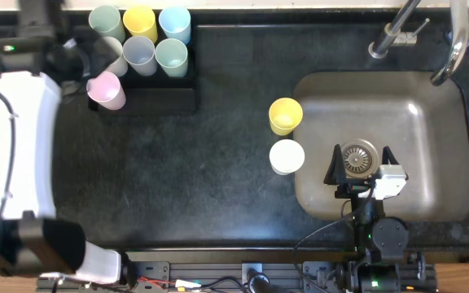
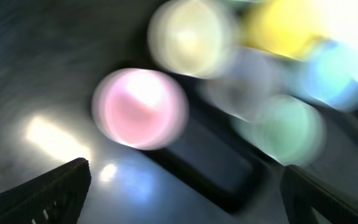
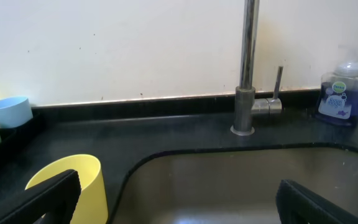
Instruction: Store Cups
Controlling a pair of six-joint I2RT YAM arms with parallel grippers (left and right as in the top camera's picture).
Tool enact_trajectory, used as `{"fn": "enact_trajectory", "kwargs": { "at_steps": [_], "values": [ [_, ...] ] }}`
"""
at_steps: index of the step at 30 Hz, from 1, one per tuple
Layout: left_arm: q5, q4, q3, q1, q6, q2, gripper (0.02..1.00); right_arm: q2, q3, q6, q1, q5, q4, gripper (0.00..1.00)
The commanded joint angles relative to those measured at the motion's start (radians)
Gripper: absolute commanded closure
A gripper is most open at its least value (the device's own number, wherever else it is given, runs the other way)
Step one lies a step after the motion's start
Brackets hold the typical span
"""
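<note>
Even overhead light fills the top view: the dark desk [image 1: 218, 163] has a faint speckled sheen, the white arm cover [image 1: 19, 146] at the left edge is washed out, and the sink [image 1: 430, 122] reflects dull grey, with glints on the faucet [image 1: 397, 28] at upper right. The left wrist view is heavily blurred; the pink cup [image 2: 140, 109] and the other cups [image 2: 284, 127] are soft glowing discs, a bright glare streak lies on the desk at lower left, and the upper right corner burns out to white. The right wrist view is crisp, its wall [image 3: 135, 43] bright and evenly lit.
</note>
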Motion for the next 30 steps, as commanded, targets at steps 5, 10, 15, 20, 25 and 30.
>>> {"fn": "enact_trajectory", "kwargs": {
  "at_steps": [5, 10, 15, 20, 25, 30],
  "values": [
    [-0.104, 0.150, 0.042, -0.547, -0.043, 0.131, 0.018, -0.008, -0.013, -0.002, -0.004, -0.007, 0.005, 0.003],
    [-0.017, 0.192, 0.042, -0.649, -0.059, 0.204, 0.018, -0.008, -0.013, -0.002, -0.004, -0.007, 0.005, 0.003],
    [0.045, 0.166, 0.042, -0.679, -0.088, 0.256, 0.018, -0.008, -0.013, -0.002, -0.004, -0.007, 0.005, 0.003],
    [0.072, 0.141, 0.042, -0.685, -0.095, 0.288, 0.018, -0.008, -0.013, -0.002, -0.004, -0.007, 0.005, 0.005],
    [0.133, 0.126, 0.042, -0.687, -0.095, 0.333, 0.018, -0.008, -0.013, -0.002, -0.004, -0.007, 0.005, 0.005],
    [0.155, 0.132, 0.042, -0.695, -0.096, 0.367, 0.018, -0.008, -0.013, -0.002, -0.004, -0.007, 0.005, 0.005]
  ]
}}
